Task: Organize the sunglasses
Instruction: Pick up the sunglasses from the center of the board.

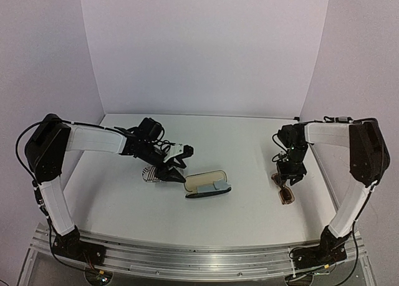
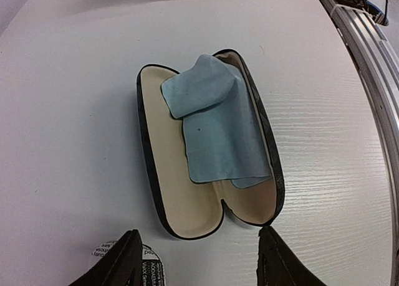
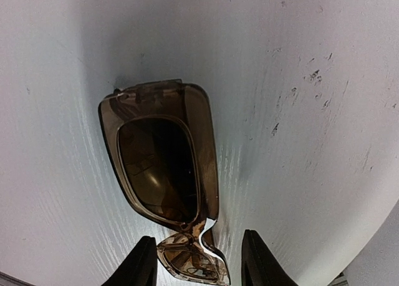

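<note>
"One pair in sight?"
"Yes. The brown sunglasses (image 3: 159,174) lay flat, their bridge between the right gripper's (image 3: 198,261) spread fingers, not pinched."
"And the left gripper (image 2: 199,264)?"
"Spread and empty, with the open black case (image 2: 165,174) just ahead."

The brown sunglasses (image 3: 163,174) lie flat on the white table (image 1: 124,205) near its right edge, well apart from the middle; translucent brown frame, amber-brown lenses facing up, one lens fully visible, the other only partly
</note>
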`<state>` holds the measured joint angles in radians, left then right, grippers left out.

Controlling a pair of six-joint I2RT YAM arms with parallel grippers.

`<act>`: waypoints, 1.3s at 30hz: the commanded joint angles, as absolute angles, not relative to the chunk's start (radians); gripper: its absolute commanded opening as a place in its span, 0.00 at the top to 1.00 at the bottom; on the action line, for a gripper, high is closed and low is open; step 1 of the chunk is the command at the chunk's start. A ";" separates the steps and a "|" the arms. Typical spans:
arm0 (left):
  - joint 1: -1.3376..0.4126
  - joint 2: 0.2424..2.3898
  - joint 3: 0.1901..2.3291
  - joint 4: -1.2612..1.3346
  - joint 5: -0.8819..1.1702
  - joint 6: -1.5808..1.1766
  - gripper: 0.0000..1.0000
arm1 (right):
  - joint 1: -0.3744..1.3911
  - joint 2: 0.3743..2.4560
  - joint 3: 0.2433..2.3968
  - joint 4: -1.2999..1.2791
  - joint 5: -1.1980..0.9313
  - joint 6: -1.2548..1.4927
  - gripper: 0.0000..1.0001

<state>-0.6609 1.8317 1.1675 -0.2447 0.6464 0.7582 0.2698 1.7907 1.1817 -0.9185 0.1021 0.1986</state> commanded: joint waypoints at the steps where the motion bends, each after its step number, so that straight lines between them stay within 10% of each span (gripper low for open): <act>1: -0.661 1.787 1.171 -0.233 0.641 0.749 0.43 | 0.268 1.813 1.194 -0.958 0.088 0.197 0.59; 20: -0.659 1.787 1.181 -0.235 0.631 0.734 0.43 | 0.268 1.862 1.233 -0.916 0.059 0.142 0.94; 39: -0.605 1.778 1.185 -0.243 0.595 0.731 0.43 | 0.543 1.787 1.602 -0.928 -0.264 -0.335 1.00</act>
